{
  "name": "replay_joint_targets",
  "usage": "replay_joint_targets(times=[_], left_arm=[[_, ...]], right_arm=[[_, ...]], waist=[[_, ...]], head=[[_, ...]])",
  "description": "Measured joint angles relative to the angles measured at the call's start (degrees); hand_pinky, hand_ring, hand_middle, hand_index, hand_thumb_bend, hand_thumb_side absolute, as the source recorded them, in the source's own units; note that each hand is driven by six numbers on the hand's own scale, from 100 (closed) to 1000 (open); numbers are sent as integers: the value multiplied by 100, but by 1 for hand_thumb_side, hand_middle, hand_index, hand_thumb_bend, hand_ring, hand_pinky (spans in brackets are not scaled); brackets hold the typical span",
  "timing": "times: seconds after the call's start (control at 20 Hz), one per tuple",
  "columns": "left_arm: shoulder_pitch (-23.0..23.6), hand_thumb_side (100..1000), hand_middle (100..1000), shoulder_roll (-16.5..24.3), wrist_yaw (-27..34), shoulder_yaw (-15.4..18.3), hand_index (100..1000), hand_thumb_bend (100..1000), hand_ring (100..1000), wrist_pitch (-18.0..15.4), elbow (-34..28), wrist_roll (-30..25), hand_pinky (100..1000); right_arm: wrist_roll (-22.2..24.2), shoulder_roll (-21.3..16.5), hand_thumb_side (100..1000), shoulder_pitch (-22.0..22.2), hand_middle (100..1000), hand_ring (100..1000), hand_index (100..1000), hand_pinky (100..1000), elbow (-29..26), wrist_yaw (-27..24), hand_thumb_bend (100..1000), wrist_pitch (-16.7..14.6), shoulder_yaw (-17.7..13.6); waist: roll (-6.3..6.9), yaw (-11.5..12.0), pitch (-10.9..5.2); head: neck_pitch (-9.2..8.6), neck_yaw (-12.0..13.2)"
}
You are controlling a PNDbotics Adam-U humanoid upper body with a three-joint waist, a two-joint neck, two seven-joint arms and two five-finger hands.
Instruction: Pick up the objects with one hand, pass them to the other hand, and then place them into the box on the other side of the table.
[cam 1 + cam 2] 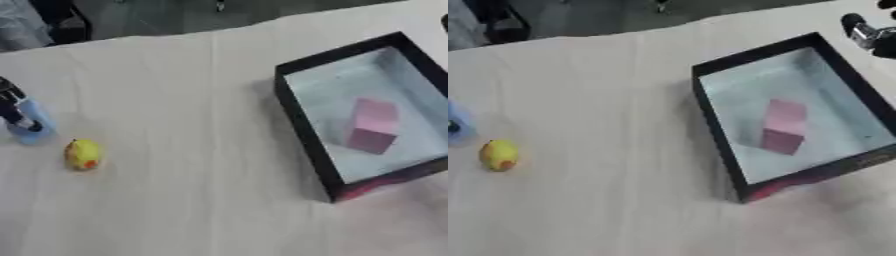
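Note:
At the left edge my left hand point(16, 111) reaches in, its fingers curled across a light blue object point(38, 116) that stands on the table. A small yellow object with an orange spot point(83, 154) lies just right of and nearer than it, apart from the hand. On the right sits a black-walled box point(297, 120) with a pale floor, and a pink block point(374, 125) lies inside it. Only a part of my right hand point(871, 35) shows, in the right eye view, beyond the box's far right corner.
The table with its pale, creased cover runs askew, with its far edge along the top. Dark shapes point(61, 20) lie beyond that edge at the upper left. A wide stretch of empty tabletop separates the yellow object from the box.

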Motion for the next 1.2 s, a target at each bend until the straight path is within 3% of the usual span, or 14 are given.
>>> replay_joint_targets(times=[0.75,1.2], left_arm=[[46,100,834,19,-302,93,860,539,922,46,242,161,917],[48,100,805,19,-272,106,769,514,913,37,329,195,908]], right_arm=[[9,0,319,43,820,854,816,879,3,1,293,-57,-34],[-4,0,319,45,820,854,815,879,20,1,288,-90,-57]], waist=[[33,-108,58],[33,-136,68]], head=[[-97,83],[-119,97]])
